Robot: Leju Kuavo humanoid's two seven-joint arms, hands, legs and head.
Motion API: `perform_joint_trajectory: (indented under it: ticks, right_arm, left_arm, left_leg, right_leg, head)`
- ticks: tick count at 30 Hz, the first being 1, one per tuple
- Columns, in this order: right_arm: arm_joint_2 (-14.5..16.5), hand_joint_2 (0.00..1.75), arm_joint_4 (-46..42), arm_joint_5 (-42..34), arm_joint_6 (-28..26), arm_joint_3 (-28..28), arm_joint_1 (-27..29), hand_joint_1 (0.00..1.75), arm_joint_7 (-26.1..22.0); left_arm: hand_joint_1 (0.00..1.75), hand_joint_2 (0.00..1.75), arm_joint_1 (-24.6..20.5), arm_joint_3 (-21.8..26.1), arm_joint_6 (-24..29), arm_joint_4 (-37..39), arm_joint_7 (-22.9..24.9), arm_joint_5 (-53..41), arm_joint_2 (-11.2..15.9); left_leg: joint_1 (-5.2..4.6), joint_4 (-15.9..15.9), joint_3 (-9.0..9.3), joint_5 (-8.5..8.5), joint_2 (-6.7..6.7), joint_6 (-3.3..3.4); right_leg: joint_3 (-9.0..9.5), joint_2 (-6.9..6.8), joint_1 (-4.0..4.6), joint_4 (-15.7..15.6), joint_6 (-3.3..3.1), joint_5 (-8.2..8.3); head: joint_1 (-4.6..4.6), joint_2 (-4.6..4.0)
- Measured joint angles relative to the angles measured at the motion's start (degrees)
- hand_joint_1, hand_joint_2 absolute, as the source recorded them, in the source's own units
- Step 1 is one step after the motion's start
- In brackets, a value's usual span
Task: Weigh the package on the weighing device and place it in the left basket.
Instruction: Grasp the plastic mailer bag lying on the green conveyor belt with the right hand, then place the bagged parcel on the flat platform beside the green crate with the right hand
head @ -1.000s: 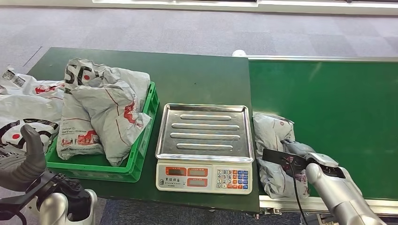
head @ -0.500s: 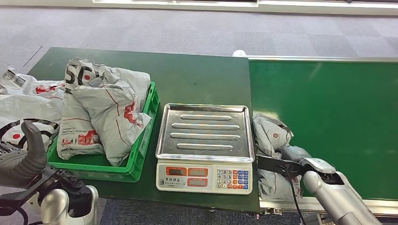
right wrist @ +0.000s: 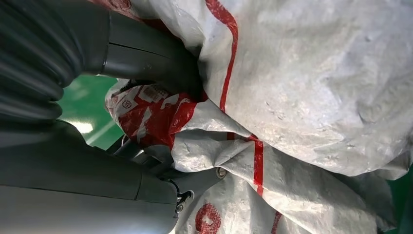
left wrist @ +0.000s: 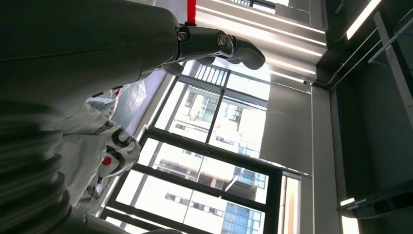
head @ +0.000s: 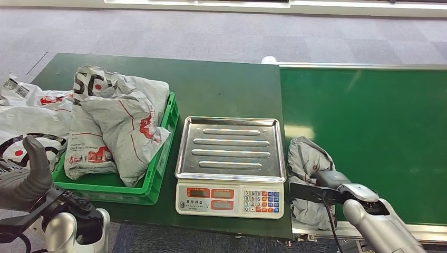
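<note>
A crumpled grey plastic package (head: 307, 157) with red print lies on the green conveyor belt (head: 379, 132), just right of the scale (head: 230, 199). My right hand (head: 330, 182) grips its near part; up close, the thumb and fingers (right wrist: 146, 53) dig into the package (right wrist: 316, 97). The scale's steel tray (head: 230, 147) is bare. The green basket (head: 165, 138) stands left of the scale, with grey bags (head: 118, 124) piled in it. My left hand (head: 25, 176) hovers at the near left, thumb raised, nothing in it (left wrist: 97, 44).
More grey bags (head: 29, 113) lie on the table left of the basket. The dark green table (head: 221, 84) runs behind the scale. The belt's metal rail (head: 363, 66) marks its far edge. Grey carpet lies beyond.
My right hand has drawn slightly back toward the near edge, and the package has bunched up in its grip. The left hand has barely moved.
</note>
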Motion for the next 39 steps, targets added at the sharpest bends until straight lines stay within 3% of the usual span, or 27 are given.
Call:
perform_joint_trajectory:
  ticks: [8, 11, 13, 17, 20, 23, 27, 32, 36, 39]
  right_arm:
    - [-0.14, 1.75, -0.20, 0.00, -0.29, 0.05, 0.20, 1.75, 0.04]
    - [-0.09, 1.75, -0.28, 2.47, -4.10, 0.21, -0.12, 1.75, 2.28]
    - [0.45, 1.75, -0.46, 8.21, -11.21, 0.29, -1.59, 1.75, 7.50]
    - [2.30, 1.75, -4.96, 28.19, -31.46, -1.44, -7.70, 1.75, 21.62]
    - [2.80, 1.75, -12.97, 36.18, -46.64, -5.34, -11.46, 1.75, 25.32]
    - [3.03, 1.75, -20.31, 36.99, -54.91, -9.15, -13.79, 1.75, 24.97]
    - [5.10, 1.75, -25.91, 37.06, -59.40, -12.57, -14.34, 1.75, 19.11]
    - [11.91, 1.75, -30.30, 37.07, -60.70, -15.89, -15.60, 1.75, 8.18]
    - [15.68, 1.75, -30.43, 37.07, -59.60, -16.20, -17.23, 1.75, 7.22]
    - [18.05, 1.75, -26.91, 36.59, -52.69, -12.03, -20.51, 1.75, 10.57]
  left_arm:
    - [0.00, 1.75, 0.02, 0.00, 0.03, -0.13, 0.00, 0.04, 0.00]
    - [0.00, 1.75, 0.22, 0.07, 0.22, -0.73, -0.01, -0.09, 0.00]
    - [0.00, 1.75, 0.94, 0.25, 0.44, -1.88, -0.02, -0.56, -0.03]
    - [0.00, 1.75, 2.31, 0.63, 0.35, -4.52, -0.04, -1.73, -0.22]
    - [0.00, 1.75, 2.33, 0.70, 0.73, -4.83, -0.03, -2.51, -0.34]
    - [0.00, 1.75, 2.27, 0.70, 1.39, -4.56, -0.02, -3.02, -0.35]
    - [0.00, 1.75, 2.18, 0.60, 2.05, -4.06, -0.02, -3.20, -0.35]
    - [0.00, 1.75, 1.95, -0.14, 2.33, -3.52, -0.02, -3.26, -0.35]
    - [0.00, 1.75, 1.88, -0.52, 2.24, -3.44, -0.02, -3.15, -0.35]
    - [0.00, 1.75, 1.79, -0.60, 1.09, -3.17, -0.03, -2.61, -0.35]
  left_leg:
    - [0.00, 0.00, -0.01, 0.00, 0.00, 0.00]
    - [0.00, -0.02, -0.20, 0.01, -0.04, 0.01]
    - [-0.01, -0.05, -0.47, 0.00, 0.01, 0.02]
    - [-0.06, -0.02, -0.17, 0.11, 0.23, 0.05]
    - [-0.06, 0.00, -0.17, 0.24, -0.08, 0.08]
    - [-0.04, -0.01, -0.19, 0.23, -0.19, 0.07]
    - [-0.04, -0.02, -0.17, 0.18, -0.10, 0.10]
    - [-0.04, -0.02, -0.10, 0.21, 0.05, 0.10]
    - [-0.02, -0.05, -0.13, 0.25, 0.05, 0.07]
    - [-0.02, -0.08, -0.11, 0.23, 0.22, 0.04]
  right_leg:
    - [0.01, 0.00, 0.00, 0.00, 0.00, 0.00]
    - [0.05, -0.02, -0.01, 0.01, 0.01, 0.00]
    - [0.03, 0.04, -0.04, 0.03, 0.02, 0.02]
    - [-0.21, 0.24, -0.08, 0.03, 0.09, 0.13]
    - [-0.18, -0.10, -0.05, 0.03, 0.08, 0.12]
    - [-0.12, -0.22, -0.01, 0.03, 0.06, 0.07]
    - [-0.13, -0.11, -0.09, 0.03, 0.07, 0.07]
    - [-0.14, 0.04, -0.07, 0.03, 0.09, 0.11]
    - [-0.10, 0.04, -0.06, 0.04, 0.09, 0.13]
    - [-0.10, 0.21, -0.07, 0.06, 0.04, 0.17]
  head:
    - [0.00, 0.00]
    - [0.01, 0.00]
    - [0.01, 0.00]
    - [0.00, 0.00]
    - [0.01, 0.00]
    - [0.01, 0.00]
    - [0.01, 0.00]
    - [0.00, 0.00]
    - [0.01, 0.00]
    - [0.02, 0.00]
